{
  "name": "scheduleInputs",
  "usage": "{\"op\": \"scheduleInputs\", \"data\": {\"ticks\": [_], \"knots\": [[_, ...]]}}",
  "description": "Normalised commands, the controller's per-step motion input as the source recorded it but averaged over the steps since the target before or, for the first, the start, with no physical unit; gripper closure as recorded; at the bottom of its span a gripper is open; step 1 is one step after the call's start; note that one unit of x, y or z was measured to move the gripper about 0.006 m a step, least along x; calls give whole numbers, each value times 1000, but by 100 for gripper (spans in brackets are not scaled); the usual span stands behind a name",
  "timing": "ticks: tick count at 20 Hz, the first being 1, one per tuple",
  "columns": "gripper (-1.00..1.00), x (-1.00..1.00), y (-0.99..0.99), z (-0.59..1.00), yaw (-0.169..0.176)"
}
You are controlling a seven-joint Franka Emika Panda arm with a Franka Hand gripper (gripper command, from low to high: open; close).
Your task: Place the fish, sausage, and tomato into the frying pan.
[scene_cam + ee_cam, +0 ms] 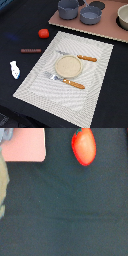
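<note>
Fish (15,70): white with bluish marks, lying on the dark table (20,20) toward the exterior view's left, well apart from the placemat's edge.

Sausage (31,50): thin dark red-brown stick, flat on the table between the fish and the tomato, near the placemat.

Tomato (43,33): glossy red-orange ball on the table, just off the placemat's far corner. My wrist camera shows it too (84,146), stretched oval by the close view, resting on dark surface.

Frying pan (91,14): blue-grey, round, on the pink board (100,29) at the far side; nothing of the three items lies in it. A taller blue-grey pot (68,8) stands just beside it toward the exterior view's left. A beige bowl (123,17) sits at the board's end toward the exterior view's right.

Striped placemat (95,70): carries a round beige plate (68,66), with a fork (64,79) on its near side and an orange-handled knife (79,56) on its far side.

Wrist view, other: a pink corner (25,145) of the board appears near the tomato.

My gripper: my fingers stand open.
</note>
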Motion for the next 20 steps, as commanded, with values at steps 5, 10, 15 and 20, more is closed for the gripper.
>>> {"op": "scheduleInputs", "data": {"ticks": [5, 10, 15, 20], "knots": [[-100, -83, -969, -426, -21], [-100, -94, -961, -434, -20], [-100, -117, -965, -429, -24], [-100, -183, -885, -390, -39]]}}
